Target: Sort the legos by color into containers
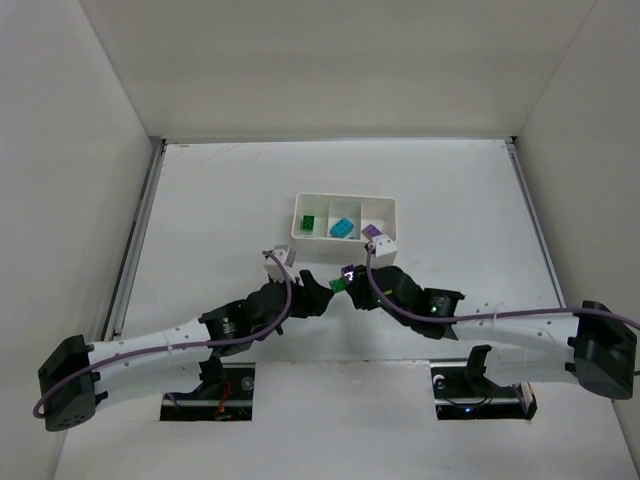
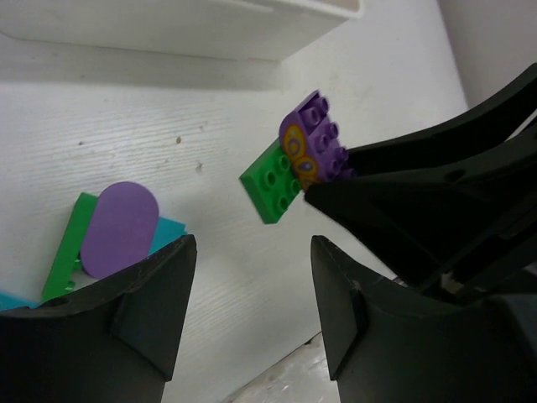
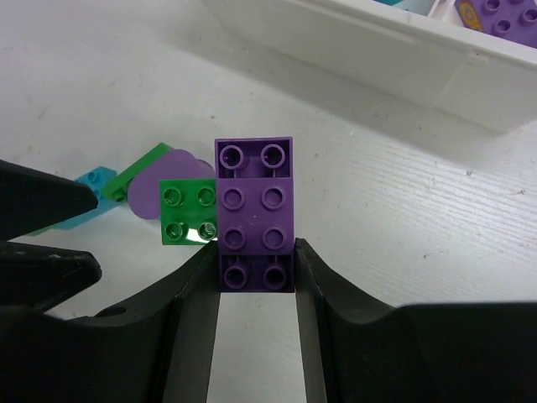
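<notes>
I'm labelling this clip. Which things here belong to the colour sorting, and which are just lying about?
Job: white tray holding three sorted bricks; purple brick in the right tool, green brick beside it; loose pile of pieces; open left tool.
Just about: purple cables; table.

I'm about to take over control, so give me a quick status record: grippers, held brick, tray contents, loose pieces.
right gripper: shut on purple brick
green brick: against the purple brick's side, apparently joined to it
left gripper: open, empty, close to the right one
tray: green piece in left compartment, teal piece in middle, purple piece in right
loose pile: green, teal and rounded purple pieces, outside the tray
</notes>
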Available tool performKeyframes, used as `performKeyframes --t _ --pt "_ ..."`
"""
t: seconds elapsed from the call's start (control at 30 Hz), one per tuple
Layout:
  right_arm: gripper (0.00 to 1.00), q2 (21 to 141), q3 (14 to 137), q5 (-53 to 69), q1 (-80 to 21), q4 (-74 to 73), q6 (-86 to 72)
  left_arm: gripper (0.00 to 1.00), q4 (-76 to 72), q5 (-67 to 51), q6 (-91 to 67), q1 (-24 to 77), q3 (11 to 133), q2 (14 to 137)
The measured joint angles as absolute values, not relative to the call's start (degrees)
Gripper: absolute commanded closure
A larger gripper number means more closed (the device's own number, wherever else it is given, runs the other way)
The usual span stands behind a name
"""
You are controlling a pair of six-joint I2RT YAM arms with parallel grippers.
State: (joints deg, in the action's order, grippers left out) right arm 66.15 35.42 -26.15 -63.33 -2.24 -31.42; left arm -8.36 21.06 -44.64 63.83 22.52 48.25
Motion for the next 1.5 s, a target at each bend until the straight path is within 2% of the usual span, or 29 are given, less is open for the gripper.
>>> performKeyframes --t 0.23,0.53,0.83,1.1,1.27,1.5 --pt "0.68 65.76 35.42 -24.01 -62.74 -1.89 -31.05 0.46 -15.99 20.91 -47.35 62.46 22.48 49.52" --pt "0.68 64.01 35.42 -22.74 -61.43 0.56 -31.14 0.52 -17.65 19.14 -48.84 59.77 22.48 53.93" --pt "0.68 64.01 35.42 -20.51 -61.06 2.39 -31.42 0.62 -23.59 17.32 -49.95 58.00 22.48 57.23" --pt "0.68 63.99 35.03 -18.87 -59.55 4.67 -32.58 0.83 -28.08 16.88 -51.22 57.56 22.06 58.37" --pt "0.68 61.80 33.50 -15.97 -57.78 5.87 -33.50 0.87 -29.26 16.49 -51.62 57.52 21.54 57.12" --pt "0.68 55.20 31.94 -11.35 -52.01 6.52 -34.61 0.88 -31.35 15.77 -51.55 55.99 19.79 54.85"
